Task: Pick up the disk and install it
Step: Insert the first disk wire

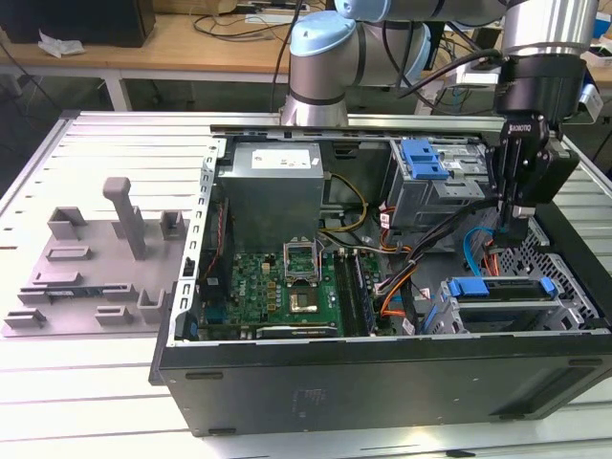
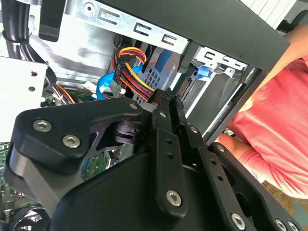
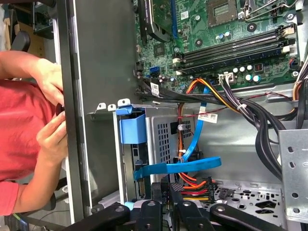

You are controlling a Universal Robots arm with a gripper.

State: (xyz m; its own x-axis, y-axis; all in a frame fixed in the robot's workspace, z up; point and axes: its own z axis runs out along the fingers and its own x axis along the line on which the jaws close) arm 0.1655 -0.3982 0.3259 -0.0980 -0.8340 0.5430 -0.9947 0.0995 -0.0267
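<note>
The tool (image 1: 513,228) hangs inside the open computer case (image 1: 382,382) on the tabletop (image 1: 86,392), behind the drive cage in the front corner on the exterior view's right. Its fingers (image 2: 163,120) stand narrow, almost together, tips at the black plug of a red, yellow and black wire bundle (image 2: 137,79). Whether they pinch it, I cannot tell. The disk (image 1: 502,298), in its blue carrier, stands on edge in the cage beside the tool. A flat blue cable (image 3: 178,166) loops nearby. A person's hands (image 3: 50,130) rest outside the case wall.
</note>
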